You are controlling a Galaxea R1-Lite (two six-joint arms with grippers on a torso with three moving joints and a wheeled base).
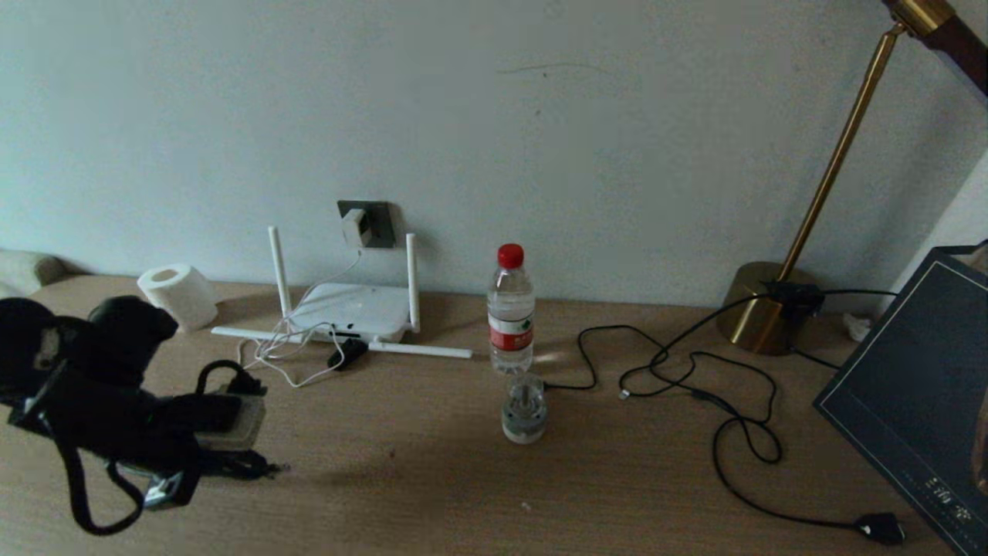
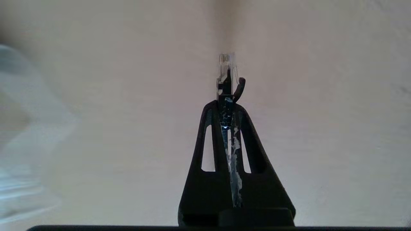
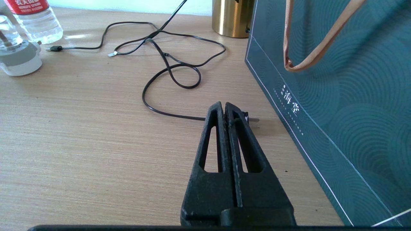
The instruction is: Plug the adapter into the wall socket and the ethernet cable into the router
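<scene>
My left gripper is shut on the ethernet cable's plug, whose clear tip sticks out past the fingertips. In the head view that gripper hovers low over the table's front left, pointing right. The white router lies by the wall with its antennas spread, behind and to the right of the gripper. The white adapter sits in the dark wall socket above the router, its thin white cord trailing down. My right gripper is shut and empty, parked low over the table at the right.
A water bottle and a small glass-topped object stand mid-table. A black lamp cord loops from the brass lamp base to its plug. A dark bag fills the right edge. A toilet roll and a small black clip sit near the router.
</scene>
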